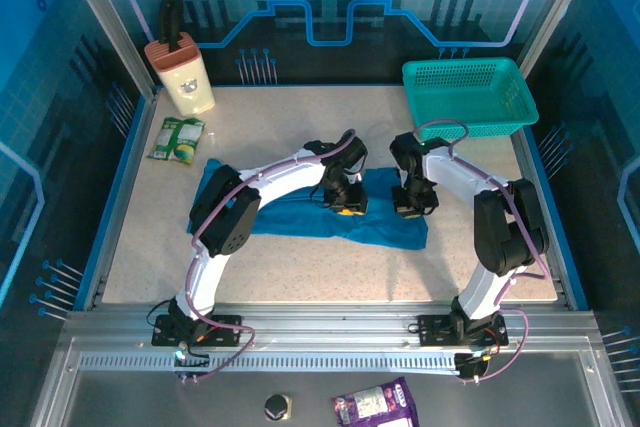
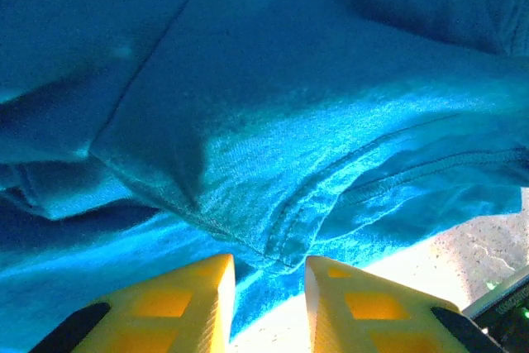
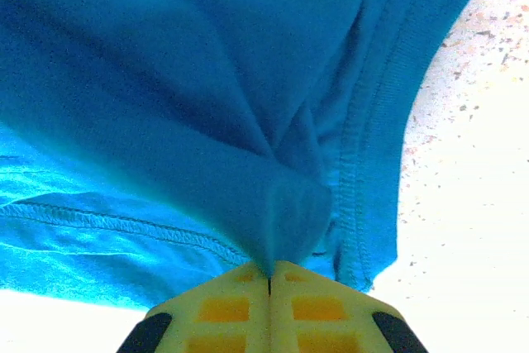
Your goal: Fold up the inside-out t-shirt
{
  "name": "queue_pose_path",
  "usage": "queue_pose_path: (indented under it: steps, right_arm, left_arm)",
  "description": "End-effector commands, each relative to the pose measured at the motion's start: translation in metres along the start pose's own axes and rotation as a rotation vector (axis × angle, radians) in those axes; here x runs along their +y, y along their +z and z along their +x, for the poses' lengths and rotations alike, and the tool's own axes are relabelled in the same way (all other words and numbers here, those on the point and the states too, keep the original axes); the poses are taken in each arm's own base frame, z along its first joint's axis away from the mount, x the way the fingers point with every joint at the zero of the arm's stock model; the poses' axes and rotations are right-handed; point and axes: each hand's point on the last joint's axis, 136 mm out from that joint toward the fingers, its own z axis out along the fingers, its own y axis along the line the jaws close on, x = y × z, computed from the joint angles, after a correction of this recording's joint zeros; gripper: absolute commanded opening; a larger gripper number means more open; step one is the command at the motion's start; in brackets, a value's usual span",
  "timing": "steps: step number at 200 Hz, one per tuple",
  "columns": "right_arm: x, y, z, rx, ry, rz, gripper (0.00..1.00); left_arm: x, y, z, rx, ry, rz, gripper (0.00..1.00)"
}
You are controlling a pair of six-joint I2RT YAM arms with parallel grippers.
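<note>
The inside-out t-shirt (image 1: 300,217) is a medium-blue cloth lying bunched in a long strip across the middle of the table, its stitched hems facing up. My left gripper (image 1: 345,209) hovers over the strip's middle. Up close, the left gripper (image 2: 269,266) has its yellow fingers apart, with a seamed fold of the t-shirt (image 2: 273,121) just ahead of the tips and bare table between them. My right gripper (image 1: 412,209) stands at the shirt's right end. In the wrist view the right gripper (image 3: 270,269) is shut on a pinched fold of the t-shirt (image 3: 165,80).
A teal mesh basket (image 1: 470,97) sits at the back right corner. At the back left stand a beige holder (image 1: 180,72) and a green packet (image 1: 178,139). Bare speckled table (image 1: 330,272) lies in front of the shirt. A purple packet (image 1: 375,407) rests below the table's near edge.
</note>
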Motion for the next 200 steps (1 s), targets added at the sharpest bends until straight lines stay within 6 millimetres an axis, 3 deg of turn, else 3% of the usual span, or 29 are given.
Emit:
queue_pose_path:
  steps: [1,57,86,109,158,200]
  right_arm:
    - [0.006,-0.002,0.002,-0.012,0.005,-0.039,0.01]
    - [0.008,-0.006,0.001,-0.022,0.007,-0.051,0.01]
    - [0.007,-0.012,0.003,-0.033,0.014,-0.053,0.01]
    - [0.005,-0.022,0.005,-0.048,0.018,-0.052,0.01]
    - [-0.001,-0.04,0.026,-0.06,0.044,-0.064,0.01]
    - [0.008,-0.024,0.061,0.018,0.063,-0.126,0.05]
  left_arm:
    - [0.009,0.015,0.003,0.009,-0.048,-0.034,0.31]
    - [0.004,0.034,0.009,0.055,-0.066,-0.003,0.3]
    - [0.003,0.033,0.009,0.055,-0.06,0.002,0.16]
    - [0.0,0.021,0.007,0.029,-0.039,0.0,0.0]
    - [-0.004,-0.029,0.01,-0.051,-0.019,0.021,0.0]
    - [0.001,-0.029,0.038,0.02,-0.036,0.059,0.0]
